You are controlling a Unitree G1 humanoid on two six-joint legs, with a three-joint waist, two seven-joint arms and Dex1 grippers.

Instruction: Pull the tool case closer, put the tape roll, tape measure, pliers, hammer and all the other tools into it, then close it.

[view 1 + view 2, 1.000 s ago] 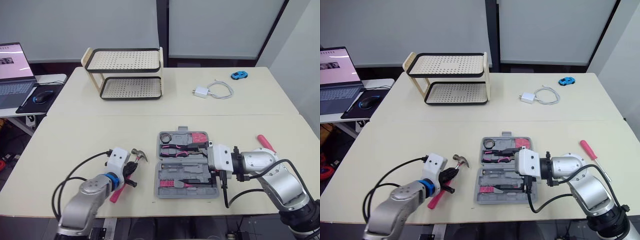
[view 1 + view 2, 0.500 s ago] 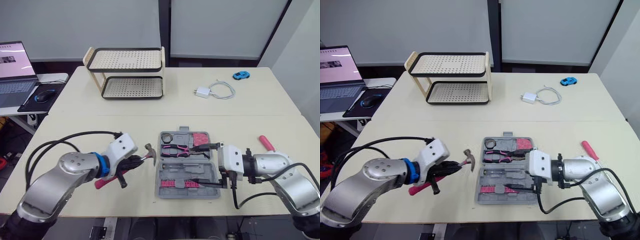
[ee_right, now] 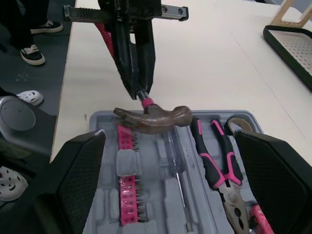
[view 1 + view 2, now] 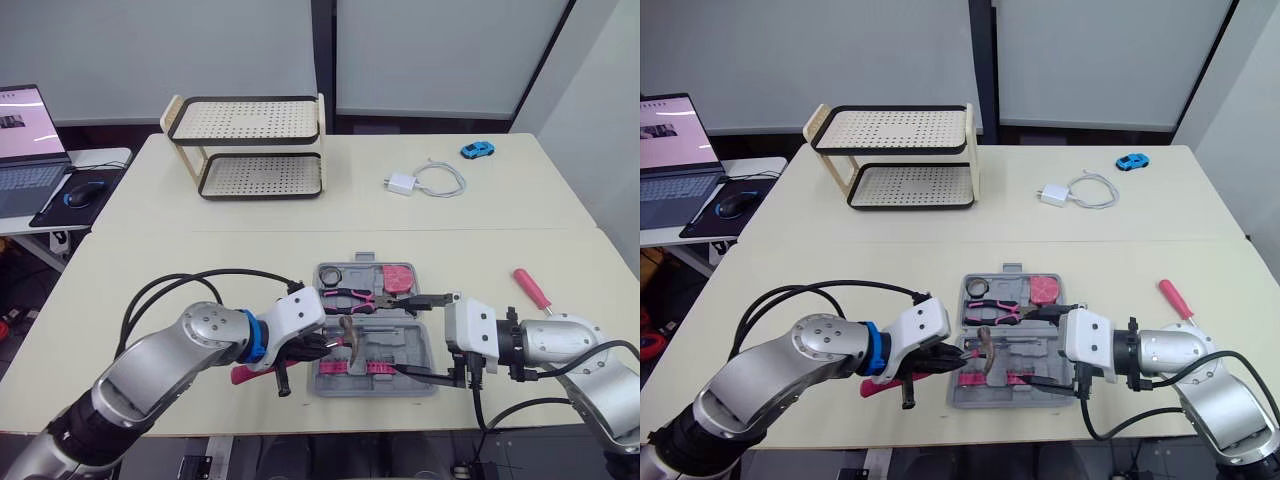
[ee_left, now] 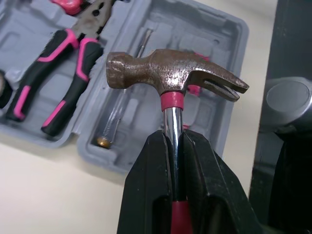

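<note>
Big change in the last sec: the hammer [image 5: 170, 73] was lying on the bench [image 4: 200, 270] left of the tool case [image 4: 380, 390], w/ the left claw [image 5: 169, 141] just at it. Half a sec ago it was lifted, head near the case's left edge. Now the head hangs over the near half of the case, left of centre, clear of the tray as far as I can tell. Left claw is clamped on the steel shaft right under the head; the pink handle trails back past the case's left edge.

Right claw [image 4: 430, 337] has backed off to the right. It was over the case's right part; now it sits at the right edge, fingers spread wide, holding nothing.

So the hammer is picked and carried, not yet placed. My read: next is lining it up w/ a free slot and lowering.

Case is open flat, close to me.
- Far half: tape roll [image 4: 331, 274] in the left corner, pliers [image 4: 348, 296] across the middle, pink tape measure [image 4: 398, 277] at the right.
- Near half: pink bit strip [image 3: 127, 195] and a thin driver shaft [image 3: 176, 175]. Can't tell which recess is the hammer's.

Still outside: a red-handled screwdriver [image 4: 531, 289] on the bench, well right of the case. That goes in before closing.
</note>
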